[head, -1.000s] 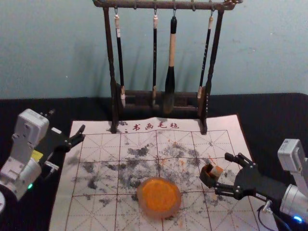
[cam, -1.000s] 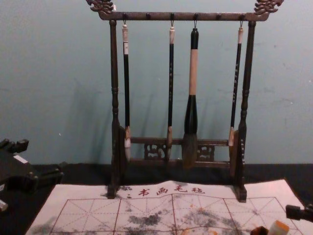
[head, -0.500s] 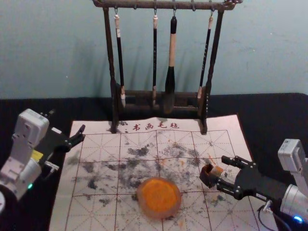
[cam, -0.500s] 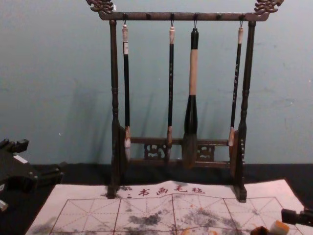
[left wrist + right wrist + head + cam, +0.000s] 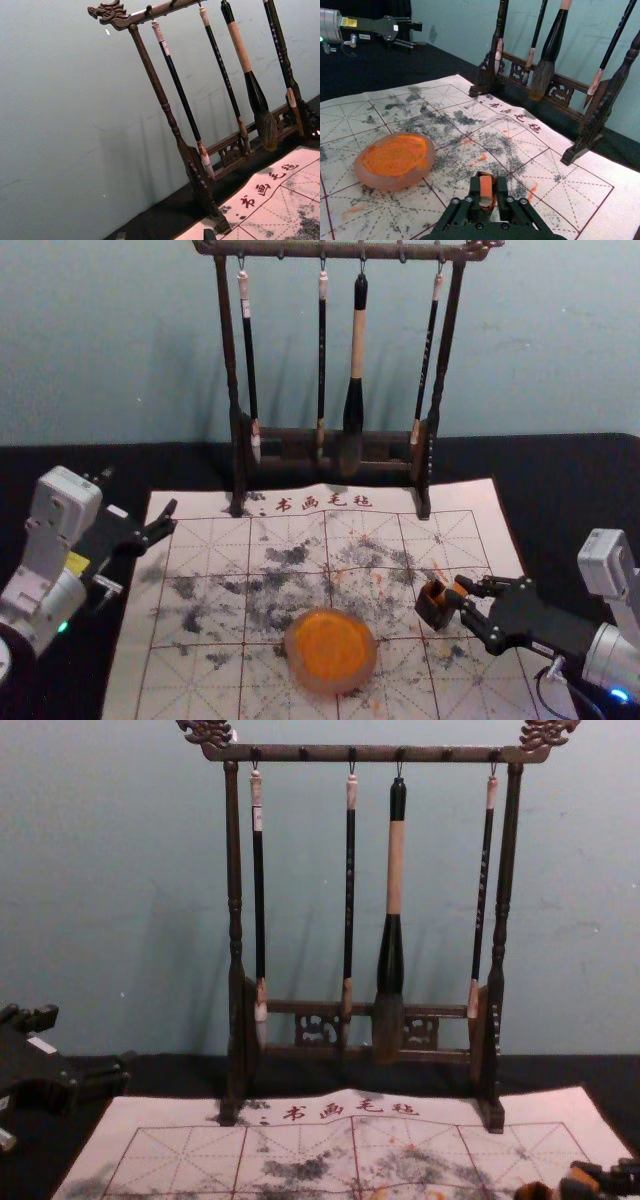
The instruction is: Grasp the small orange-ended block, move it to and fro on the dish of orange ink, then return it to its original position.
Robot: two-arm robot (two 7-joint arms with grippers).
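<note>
Apparently the right gripper [image 5: 487, 187] pinches the block [image 5: 485, 189] at the holder [image 5: 430, 615], dish [image 5: 331, 651] strokes and return remaining; left gripper [image 5: 172, 519] parked, spread, at left.

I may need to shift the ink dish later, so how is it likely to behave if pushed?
The ink dish looks low and broad, so it would probably slide before tipping. Its rounded, smooth-looking side might slip in a pincer. The mat under it is slightly wavy, so it may ruck up.
</note>
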